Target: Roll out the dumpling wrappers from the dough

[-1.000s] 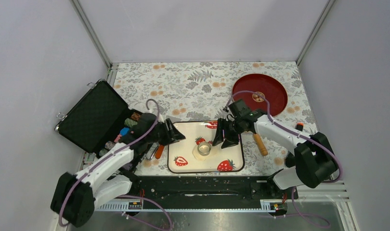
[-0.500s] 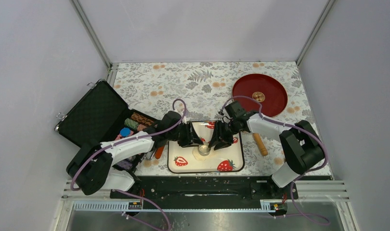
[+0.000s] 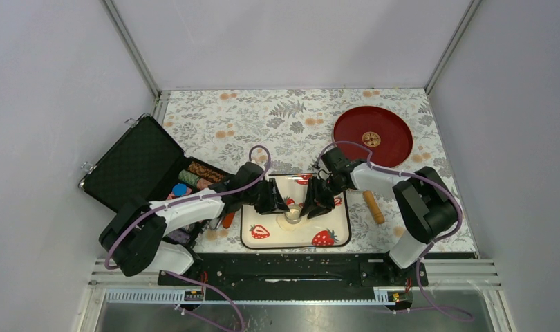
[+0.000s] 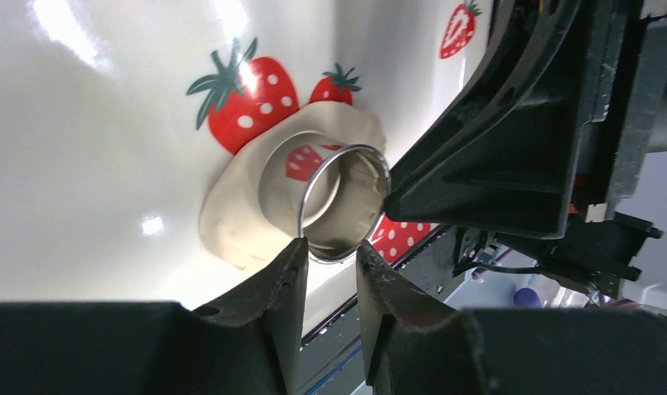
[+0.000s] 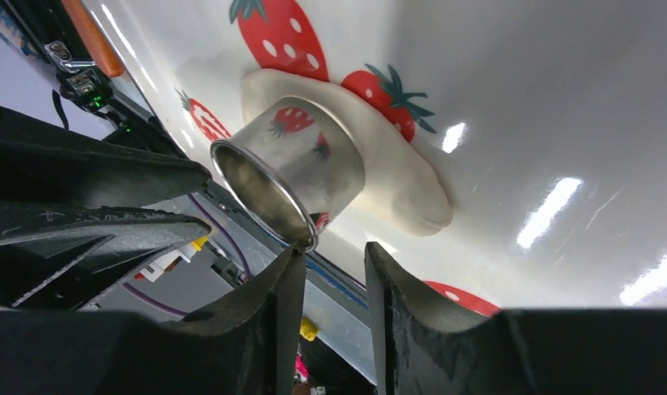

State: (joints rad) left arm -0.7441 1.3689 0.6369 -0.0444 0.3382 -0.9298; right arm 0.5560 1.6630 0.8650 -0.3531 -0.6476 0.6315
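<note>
Two robot arms are pictured at the table, one two-fingered gripper counted on each: the left gripper [image 4: 328, 251] and the right gripper [image 5: 334, 255]. One strawberry tray [image 3: 277, 238] is shown, with one flattened sheet of dough [image 4: 231, 222] and one metal ring cutter [image 5: 305, 164] counted on it. One red plate [image 3: 395, 131], one wooden roller [image 3: 374, 207], one open black case [image 3: 135, 166] and one orange-handled tool [image 3: 228, 218] are also seen. At least four printed strawberries [image 3: 324, 237] are made out from above.

Table [image 3: 263, 117]: tray [image 3: 305, 238], plate [image 3: 391, 149], case [image 3: 128, 169], maybe roller [image 3: 374, 207]
</note>
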